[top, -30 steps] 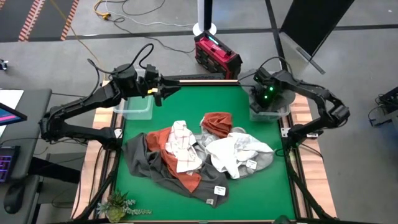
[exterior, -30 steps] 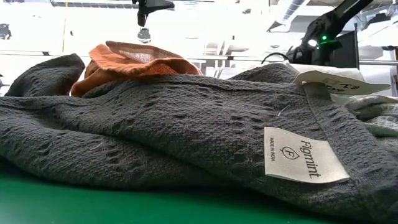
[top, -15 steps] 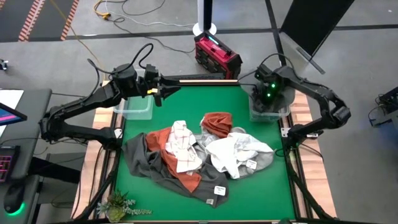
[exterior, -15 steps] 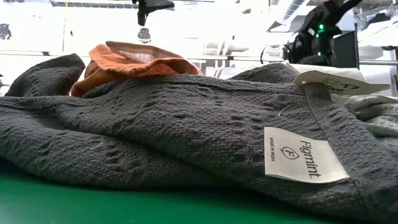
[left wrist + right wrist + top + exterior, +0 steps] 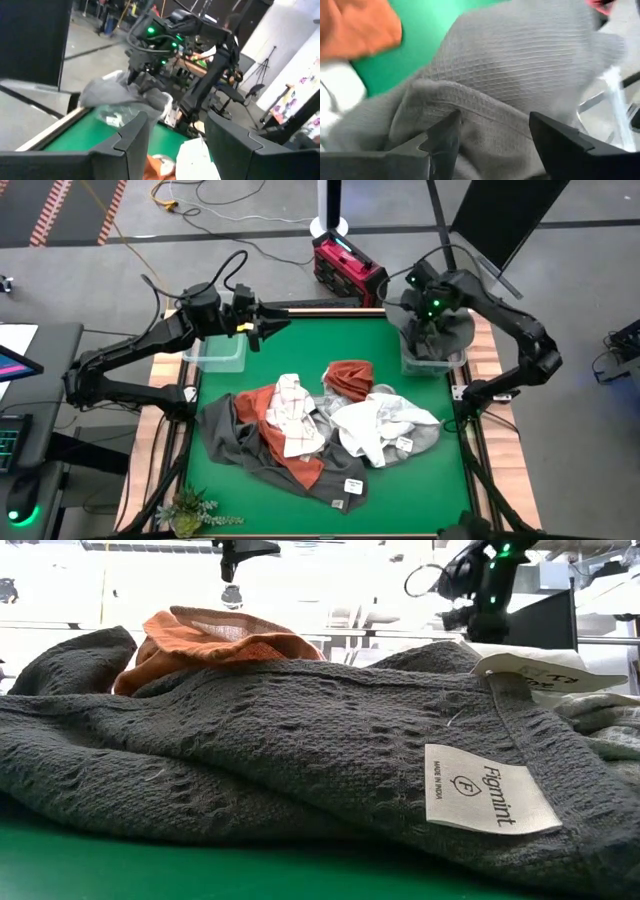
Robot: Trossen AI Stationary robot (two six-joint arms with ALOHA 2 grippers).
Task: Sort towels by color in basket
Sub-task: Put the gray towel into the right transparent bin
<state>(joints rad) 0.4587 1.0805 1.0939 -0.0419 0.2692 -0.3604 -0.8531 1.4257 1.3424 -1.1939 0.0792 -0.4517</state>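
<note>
A light grey towel (image 5: 452, 332) lies heaped over the clear bin (image 5: 425, 366) at the table's far right; it also shows in the left wrist view (image 5: 120, 95) and the right wrist view (image 5: 520, 60). My right gripper (image 5: 492, 125) stands open just above it, pointing steeply down (image 5: 431, 328). In the table's middle lies a pile: a dark grey towel (image 5: 232, 442), rust orange ones (image 5: 350, 378), a white checked one (image 5: 295, 415) and a white one (image 5: 375, 425). My left gripper (image 5: 175, 125) stands open and level by the far left bin (image 5: 215, 356), holding nothing.
A red device (image 5: 350, 270) and cables lie on the floor beyond the far edge. A small plant (image 5: 190, 510) stands at the near left corner. Bare green mat (image 5: 300, 350) lies between the two bins. The dark grey towel (image 5: 300, 740) fills the low view.
My right gripper has risen from low over the far right bin, turning as it rose. The light grey towel has been released onto that bin and now shows from above.
</note>
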